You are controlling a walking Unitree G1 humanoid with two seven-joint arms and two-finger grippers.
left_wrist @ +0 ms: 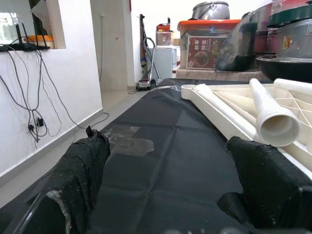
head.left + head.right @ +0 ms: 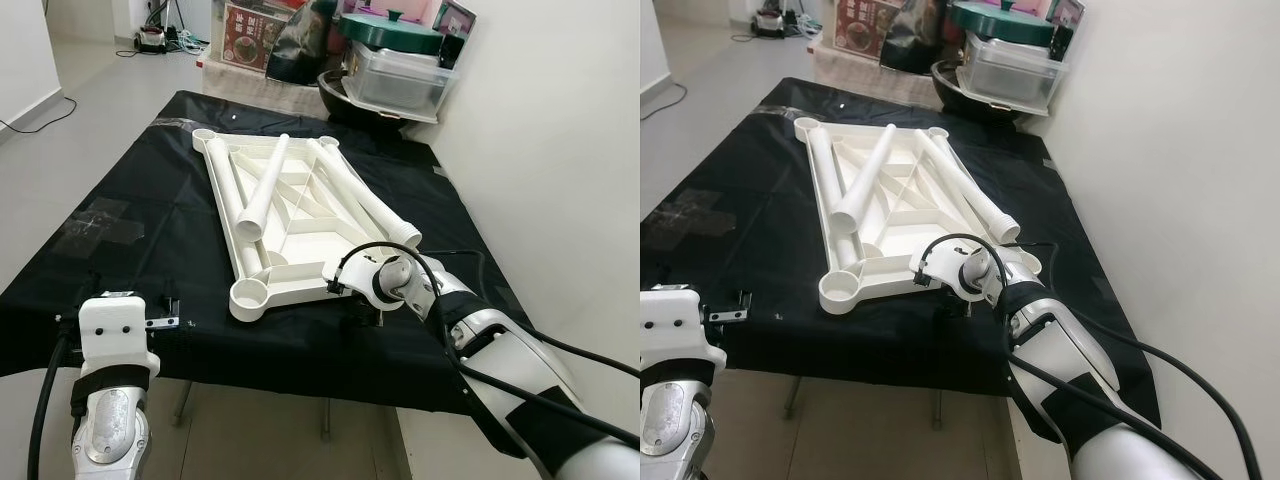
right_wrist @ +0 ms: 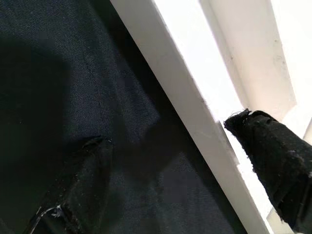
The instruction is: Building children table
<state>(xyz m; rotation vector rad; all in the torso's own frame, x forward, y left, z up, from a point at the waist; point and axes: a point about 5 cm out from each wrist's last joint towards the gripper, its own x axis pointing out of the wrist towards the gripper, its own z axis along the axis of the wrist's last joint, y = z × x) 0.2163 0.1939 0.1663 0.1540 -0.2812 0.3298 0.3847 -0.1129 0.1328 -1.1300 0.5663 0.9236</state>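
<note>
White plastic ribbed tabletop (image 2: pixel 290 215) upside down on black-clothed table (image 2: pixel 150 200), at least three white tube legs (image 2: pixel 262 185) atop, right gripper (image 3: pixel 195 170) spread astride its near edge, left gripper (image 1: pixel 165 185) open, empty, red box label (image 1: pixel 199 52) unreadable.

You are in a lived-in home, in a room used partly for storage. Beyond the left end effector (image 1: pixel 161 195), past the far end of the table (image 2: pixel 150 200) with its black cloth, household goods are stacked: a cooking pot (image 1: pixel 210 9), a clear storage box with an orange lid (image 1: pixel 207 44), a green-lidded container (image 2: pixel 392 32) and a dark bowl (image 2: pixel 350 95). A vacuum cleaner (image 1: pixel 145 73) leans by a doorway farther off, and loose cables (image 1: pixel 29 107) hang down the white wall to that end effector's side, above a pale tiled floor (image 2: pixel 50 160).
</note>
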